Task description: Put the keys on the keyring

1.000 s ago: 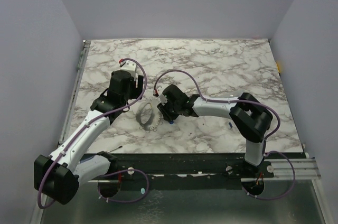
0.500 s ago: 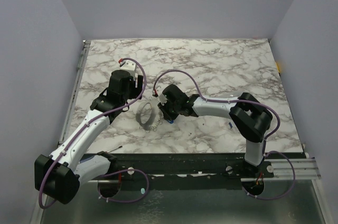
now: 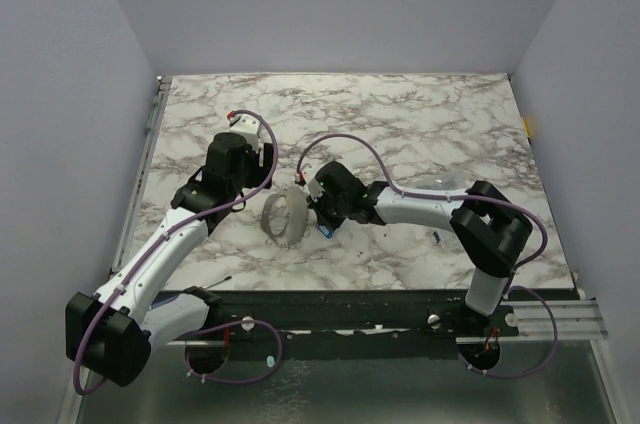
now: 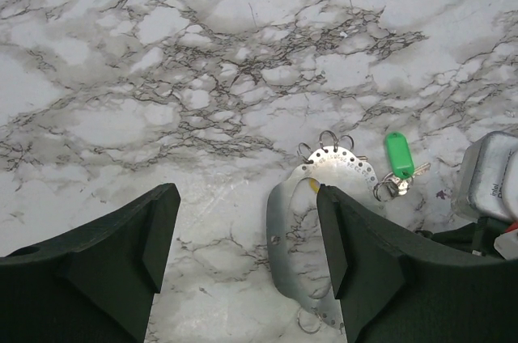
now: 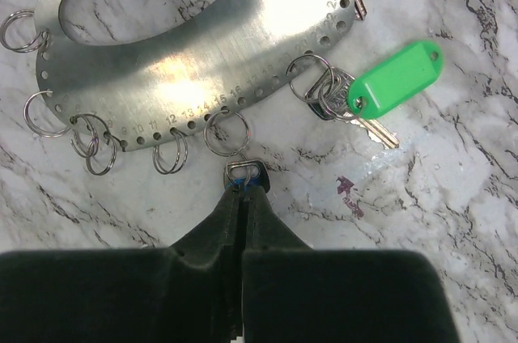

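While left gripper (image 4: 246, 218) hovers spread above keyring (image 4: 279, 246), right arm (image 3: 420, 206) bent low, right gripper (image 5: 243, 191) clamped on blue key (image 5: 246, 171)

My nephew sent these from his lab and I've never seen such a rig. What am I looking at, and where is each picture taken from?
These are two robot arms bolted at the near edge of a marble table. The wide picture looks down from above and behind them. The other two come from a camera on each wrist, so the dark shapes are that arm's own fingers. On the table lies a grey metal keyring, a flat hoop with numbered holes and split rings along its rim. A green-tagged key hangs from one. The left gripper is open above the table, holding nothing. The right gripper is shut on a small metal piece with some blue, probably the blue key, beside the keyring.
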Available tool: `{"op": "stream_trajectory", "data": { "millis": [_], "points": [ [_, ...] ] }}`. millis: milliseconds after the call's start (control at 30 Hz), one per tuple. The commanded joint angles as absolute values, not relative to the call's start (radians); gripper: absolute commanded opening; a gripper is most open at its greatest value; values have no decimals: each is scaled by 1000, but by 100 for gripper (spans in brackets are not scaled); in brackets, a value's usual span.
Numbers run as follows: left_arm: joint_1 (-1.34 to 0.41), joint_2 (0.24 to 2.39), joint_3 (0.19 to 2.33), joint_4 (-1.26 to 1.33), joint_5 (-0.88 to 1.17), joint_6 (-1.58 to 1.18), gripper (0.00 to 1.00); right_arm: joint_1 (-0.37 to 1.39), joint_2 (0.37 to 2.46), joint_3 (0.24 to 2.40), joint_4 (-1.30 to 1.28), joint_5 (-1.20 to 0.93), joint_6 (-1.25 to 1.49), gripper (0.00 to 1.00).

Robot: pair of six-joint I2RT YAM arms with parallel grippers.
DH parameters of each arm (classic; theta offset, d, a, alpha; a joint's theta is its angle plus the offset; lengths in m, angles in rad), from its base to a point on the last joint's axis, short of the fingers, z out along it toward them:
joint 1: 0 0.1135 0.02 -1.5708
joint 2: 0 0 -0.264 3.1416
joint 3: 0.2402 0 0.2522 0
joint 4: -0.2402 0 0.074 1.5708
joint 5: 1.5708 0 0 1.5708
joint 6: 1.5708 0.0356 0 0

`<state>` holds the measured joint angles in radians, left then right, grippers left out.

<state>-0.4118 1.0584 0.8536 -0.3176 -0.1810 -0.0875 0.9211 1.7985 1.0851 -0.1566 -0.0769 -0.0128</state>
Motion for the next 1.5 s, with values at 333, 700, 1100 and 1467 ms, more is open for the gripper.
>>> {"op": "stream_trajectory", "data": {
  "millis": [333,700,1100,1467],
  "points": [
    [-405,1039,840,-295,-133,-83,74,920,1808,1110,-201,-84,-30,55],
    [-405,1035,838,-295,-132,-83,74,920,1891,1174,-205,-103,-45,55],
    [-405,1035,839,-295,-132,-82,74,920,1905,1125,-206,-63,-45,1],
    [-405,1028,833,-285,-57,-77,73,920,1771,1089,-187,-75,-40,1]
  ]
}}
